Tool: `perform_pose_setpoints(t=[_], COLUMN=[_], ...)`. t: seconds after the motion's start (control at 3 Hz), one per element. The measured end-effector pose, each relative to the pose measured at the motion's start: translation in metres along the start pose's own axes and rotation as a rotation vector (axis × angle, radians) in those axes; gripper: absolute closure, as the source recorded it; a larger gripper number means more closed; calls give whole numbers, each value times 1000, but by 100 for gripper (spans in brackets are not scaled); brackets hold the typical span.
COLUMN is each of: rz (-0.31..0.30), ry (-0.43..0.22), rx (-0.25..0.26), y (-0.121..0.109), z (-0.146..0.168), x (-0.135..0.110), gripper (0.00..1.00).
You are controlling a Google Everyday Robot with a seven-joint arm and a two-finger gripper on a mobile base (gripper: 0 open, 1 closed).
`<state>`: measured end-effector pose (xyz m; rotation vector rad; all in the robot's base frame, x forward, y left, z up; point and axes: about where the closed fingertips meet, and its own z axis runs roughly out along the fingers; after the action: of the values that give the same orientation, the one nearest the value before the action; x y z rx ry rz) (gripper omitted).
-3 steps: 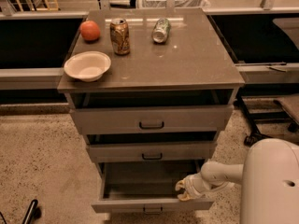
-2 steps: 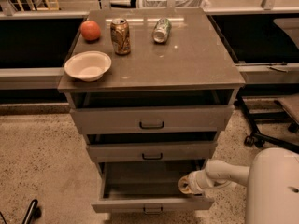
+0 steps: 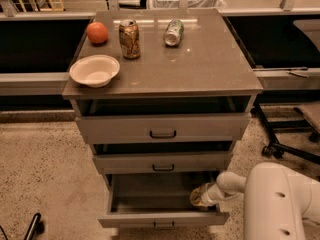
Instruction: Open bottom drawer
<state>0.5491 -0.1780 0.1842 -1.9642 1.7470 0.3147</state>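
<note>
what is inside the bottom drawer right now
The pulled-out grey-brown bottom drawer shows only its dark floor, with the robot's white end effector at its right front corner. Its rear is covered by the grey middle drawer above.

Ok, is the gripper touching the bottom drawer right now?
Cannot tell. The camera view shows the gripper low inside the open bottom drawer, by its right front corner, but neither contact nor a gap shows plainly.

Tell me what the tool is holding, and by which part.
Cannot tell: the tool sits inside the open bottom drawer, at its right wall.
</note>
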Motion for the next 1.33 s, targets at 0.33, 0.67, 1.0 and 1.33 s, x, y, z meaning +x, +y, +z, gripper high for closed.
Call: perform_pose_setpoints(t=[0.33, 0.67, 1.0, 1.33], rz=[77, 124, 92, 70], ry=[-13, -75, -119, -152], rx=[-71, -130, -222, -311], y=[20, 35, 52, 82], z=[31, 48, 53, 38], x=[18, 20, 8, -8], gripper=[100, 100, 100, 100])
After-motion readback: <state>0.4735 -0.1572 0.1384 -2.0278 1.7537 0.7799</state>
